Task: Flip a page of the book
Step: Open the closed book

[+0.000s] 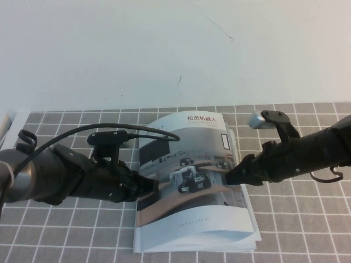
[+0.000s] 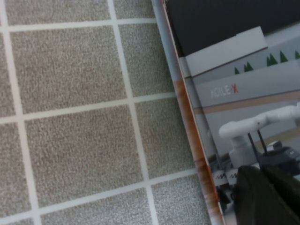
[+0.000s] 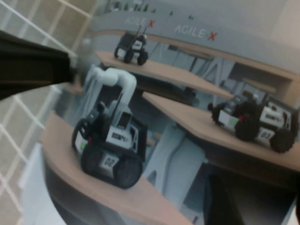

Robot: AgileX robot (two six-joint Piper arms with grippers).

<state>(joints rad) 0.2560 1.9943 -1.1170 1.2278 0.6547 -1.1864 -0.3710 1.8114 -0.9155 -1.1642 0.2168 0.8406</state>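
Note:
The book [image 1: 192,213] lies closed on the grey checked cloth, its cover photo of robots on wooden desks facing up. My left gripper [image 1: 155,186] is shut and rests on the cover just inside the spine edge; it shows as dark tips in the left wrist view [image 2: 267,197] over the book [image 2: 243,93]. My right gripper [image 1: 230,176] is at the cover's right edge and is partly open above it. The right wrist view shows the cover [image 3: 164,122] close up, the right gripper [image 3: 243,201] dark over it. The cover bows up near the front edge. The inner page is hidden.
The grey checked cloth [image 1: 307,219] covers the table around the book. A plain white surface [image 1: 164,49] lies beyond it. A white object [image 1: 4,123] sits at the far left edge. A black cable [image 1: 153,131] loops over the left arm.

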